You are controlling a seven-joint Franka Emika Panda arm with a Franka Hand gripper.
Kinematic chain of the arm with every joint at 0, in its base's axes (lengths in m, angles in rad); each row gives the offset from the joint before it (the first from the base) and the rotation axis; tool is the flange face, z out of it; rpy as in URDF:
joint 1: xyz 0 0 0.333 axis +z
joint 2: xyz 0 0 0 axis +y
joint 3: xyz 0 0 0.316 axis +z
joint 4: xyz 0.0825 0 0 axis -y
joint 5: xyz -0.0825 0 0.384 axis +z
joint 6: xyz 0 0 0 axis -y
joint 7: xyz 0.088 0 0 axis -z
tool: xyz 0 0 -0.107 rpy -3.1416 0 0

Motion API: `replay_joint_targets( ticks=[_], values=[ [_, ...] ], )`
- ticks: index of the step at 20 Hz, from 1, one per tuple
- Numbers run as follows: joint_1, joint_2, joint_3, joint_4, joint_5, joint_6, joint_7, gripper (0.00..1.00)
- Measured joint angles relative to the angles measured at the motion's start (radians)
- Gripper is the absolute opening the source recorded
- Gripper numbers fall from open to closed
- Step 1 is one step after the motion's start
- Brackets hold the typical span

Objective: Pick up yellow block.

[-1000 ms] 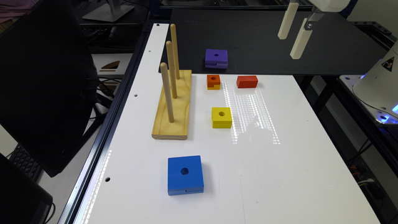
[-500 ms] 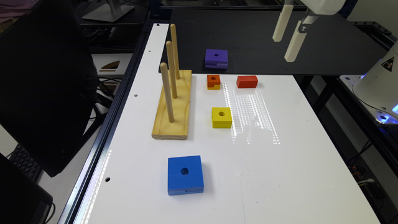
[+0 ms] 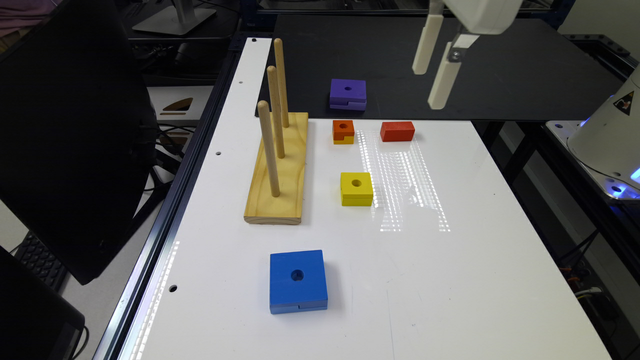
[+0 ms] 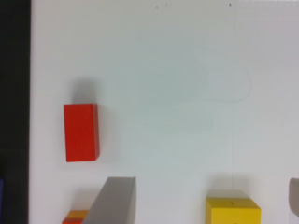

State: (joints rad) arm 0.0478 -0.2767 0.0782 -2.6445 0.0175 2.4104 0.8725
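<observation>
The yellow block [image 3: 356,188], all yellow with a round centre hole, lies on the white table [image 3: 450,280] next to the peg base. In the wrist view, part of the yellow block [image 4: 232,211] shows at the frame edge, between the two fingers. My gripper [image 3: 427,87] hangs high above the table's far edge, well above and beyond the yellow block, on the exterior view's right of it. In the wrist view the gripper [image 4: 208,183] is open, its fingers far apart with nothing held.
The pale wooden peg base [image 3: 278,170] carries three upright pegs. An orange-topped block [image 3: 343,131] and a red block [image 3: 397,131] lie near the far edge; the red block [image 4: 81,132] also shows below the wrist. A purple block [image 3: 348,93] lies on the black surface, a blue block [image 3: 298,280] near the front.
The gripper has moved steadily toward the exterior view's left, still high above the table. The blocks have not moved.
</observation>
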Motion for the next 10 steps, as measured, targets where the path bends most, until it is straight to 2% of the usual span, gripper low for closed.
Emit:
replay_joint_targets(
  ticks=[4,10],
  values=[
    [0.000,0.049,0.021,0.043,0.0000,0.000,0.021,1.00],
    [0.000,0.063,0.026,0.056,0.0001,0.000,0.027,1.00]
  ],
)
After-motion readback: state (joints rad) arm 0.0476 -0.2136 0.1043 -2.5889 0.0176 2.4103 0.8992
